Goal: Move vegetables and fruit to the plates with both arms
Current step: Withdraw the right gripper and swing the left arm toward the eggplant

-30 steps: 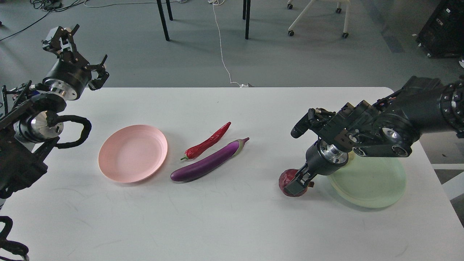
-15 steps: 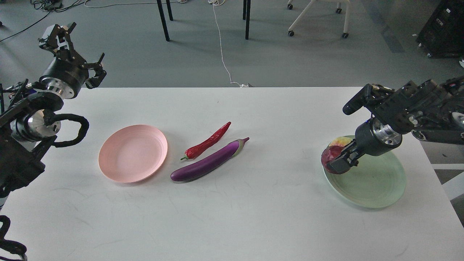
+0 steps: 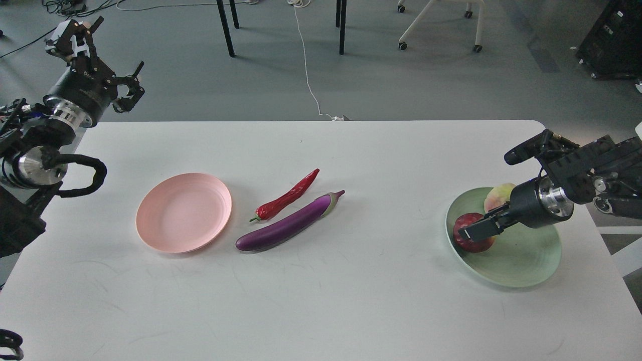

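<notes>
My right gripper is opening at the dark-red pomegranate, which sits low on the left part of the pale green plate. The yellow-green fruit with pinkish patches lies on the same plate's far rim, just behind the gripper. The purple eggplant and the red chili pepper lie side by side at the table's middle. The pale pink plate stands empty to their left. My left gripper is open and empty, raised beyond the table's far left corner.
The white table ends just right of the green plate. Beyond its far edge are black table legs, a white cable on the floor, and a chair base.
My right gripper carried the pomegranate from the table right onto the green plate and lowered it there, uncovering the yellow-green fruit. My left arm drew back up and to the left.
</notes>
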You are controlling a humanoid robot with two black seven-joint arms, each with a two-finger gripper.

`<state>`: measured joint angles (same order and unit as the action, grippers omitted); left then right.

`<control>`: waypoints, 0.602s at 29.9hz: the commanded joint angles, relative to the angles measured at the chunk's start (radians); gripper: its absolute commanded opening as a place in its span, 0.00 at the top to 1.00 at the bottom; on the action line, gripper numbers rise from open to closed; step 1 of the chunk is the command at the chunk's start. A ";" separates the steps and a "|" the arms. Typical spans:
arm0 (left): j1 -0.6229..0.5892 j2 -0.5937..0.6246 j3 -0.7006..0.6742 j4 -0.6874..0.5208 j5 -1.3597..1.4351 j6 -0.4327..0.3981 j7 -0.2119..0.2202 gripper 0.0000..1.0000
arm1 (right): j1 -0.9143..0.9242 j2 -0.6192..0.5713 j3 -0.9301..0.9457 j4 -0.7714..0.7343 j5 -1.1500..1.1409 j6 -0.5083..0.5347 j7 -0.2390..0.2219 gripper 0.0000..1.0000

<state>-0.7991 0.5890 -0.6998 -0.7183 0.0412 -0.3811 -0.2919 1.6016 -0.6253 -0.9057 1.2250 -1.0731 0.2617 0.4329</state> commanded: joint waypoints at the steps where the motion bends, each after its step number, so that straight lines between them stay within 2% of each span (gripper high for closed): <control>1: -0.023 0.014 0.006 -0.004 0.026 -0.022 0.013 0.02 | -0.002 -0.031 0.123 -0.009 0.109 0.005 0.001 0.02; 3: -0.025 0.012 0.006 -0.012 0.058 -0.033 0.028 0.02 | -0.005 -0.037 0.207 -0.031 0.172 0.005 0.003 0.02; 7: -0.026 0.018 0.006 -0.061 0.107 -0.048 0.129 0.02 | -0.069 -0.063 0.385 -0.084 0.278 0.004 0.003 0.02; 9: -0.025 0.040 0.008 -0.105 0.146 -0.056 0.161 0.02 | -0.116 -0.076 0.493 -0.111 0.294 -0.005 0.001 0.02; 14: -0.022 0.121 0.005 -0.278 0.473 -0.059 0.152 0.02 | -0.285 -0.079 0.822 -0.182 0.346 -0.009 0.001 0.02; 18: -0.025 0.126 0.005 -0.390 0.716 -0.058 0.140 0.02 | -0.426 -0.067 1.031 -0.248 0.418 -0.010 -0.002 0.02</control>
<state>-0.8209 0.7109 -0.6943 -1.0280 0.5937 -0.4412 -0.1447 1.2699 -0.7013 -0.0212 1.0214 -0.7004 0.2529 0.4340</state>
